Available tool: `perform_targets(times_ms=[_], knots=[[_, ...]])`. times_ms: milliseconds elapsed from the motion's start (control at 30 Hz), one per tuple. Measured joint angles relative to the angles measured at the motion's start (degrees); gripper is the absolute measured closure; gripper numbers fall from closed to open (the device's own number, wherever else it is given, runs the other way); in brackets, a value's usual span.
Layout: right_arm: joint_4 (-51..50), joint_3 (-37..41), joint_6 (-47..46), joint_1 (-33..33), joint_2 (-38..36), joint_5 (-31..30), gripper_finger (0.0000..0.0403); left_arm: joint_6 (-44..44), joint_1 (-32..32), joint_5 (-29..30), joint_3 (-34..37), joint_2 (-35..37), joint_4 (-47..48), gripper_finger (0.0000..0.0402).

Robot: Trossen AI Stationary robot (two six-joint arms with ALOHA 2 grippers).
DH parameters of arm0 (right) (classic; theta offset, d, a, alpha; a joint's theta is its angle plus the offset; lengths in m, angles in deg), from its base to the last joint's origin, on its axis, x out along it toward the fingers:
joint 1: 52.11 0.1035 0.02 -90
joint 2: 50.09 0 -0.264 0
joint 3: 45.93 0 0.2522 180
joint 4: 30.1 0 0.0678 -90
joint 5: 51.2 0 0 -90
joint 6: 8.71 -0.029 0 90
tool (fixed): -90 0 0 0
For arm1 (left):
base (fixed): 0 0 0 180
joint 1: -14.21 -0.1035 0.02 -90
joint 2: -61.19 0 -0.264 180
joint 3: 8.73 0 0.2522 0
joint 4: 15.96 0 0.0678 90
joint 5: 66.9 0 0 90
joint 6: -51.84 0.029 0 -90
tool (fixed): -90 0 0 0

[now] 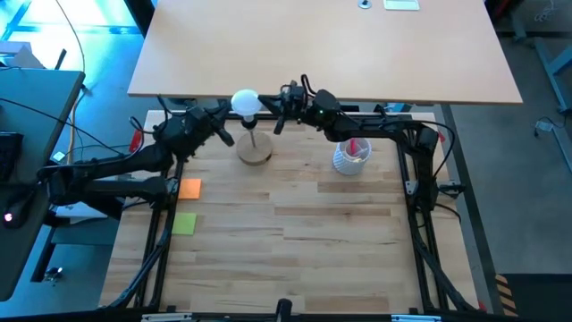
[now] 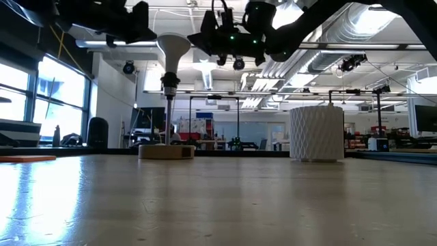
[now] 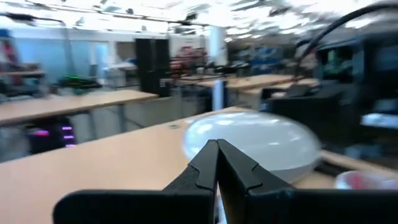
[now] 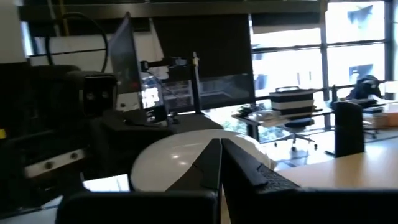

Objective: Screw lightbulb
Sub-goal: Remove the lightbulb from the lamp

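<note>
The white lightbulb sits globe up with its neck in the black-topped post of the round wooden base, near the table's far edge. In the low view the globe stands high above the base. My left gripper is shut just left of the globe, which shows behind its fingertips in the left wrist view. My right gripper is shut just right of the globe, which also shows behind its tips in the right wrist view. My left gripper's shut fingertips stand level at the globe's left side; I cannot tell whether they touch it. My right gripper's shut fingertips stand level at the globe's right side; I cannot tell whether they touch it.
A white perforated cup holding pink items stands to the right of the base. An orange pad and a green pad lie at the table's left. A second tabletop lies beyond the far edge.
</note>
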Motion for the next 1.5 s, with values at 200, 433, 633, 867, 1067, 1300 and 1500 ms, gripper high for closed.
perform_targets(times_ms=[200, 433, 633, 867, 1067, 1300, 1500], knots=[[-1.0, 0.0, 0.2, -1.3, 0.1, -6.9, 0.0403, -4.1, 2.3, -7.9, 0.0, -2.2, -5.0, 0.0401], [-0.7, 0.0, 4.1, -2.2, -0.6, -10.8, 0.0403, -0.2, 4.4, 2.5, 0.0, -0.7, -5.9, 0.0401], [-1.7, 1.8, 4.7, -5.4, -2.6, 6.4, 0.0403, 6.0, 2.3, 11.0, 0.0, 0.7, -4.1, 0.0401], [10.8, 10.5, 0.7, -5.7, -2.4, 10.6, 0.0403, 2.9, -4.2, -0.3, 0.0, -2.3, -4.4, 0.0402], [11.2, 8.1, 2.3, -2.2, 0.0, 12.2, 0.0403, -2.5, -6.0, -6.3, 0.0, -3.5, -4.7, 0.0402], [10.4, 6.1, 2.8, -2.2, 1.6, 0.5, 0.0403, -4.3, -3.5, -6.7, 0.0, -3.2, -3.8, 0.0402], [9.6, 6.1, 0.3, -4.0, 1.7, -2.4, 0.0403, -2.7, 0.9, -4.0, 0.0, -2.3, -3.0, 0.0402]])
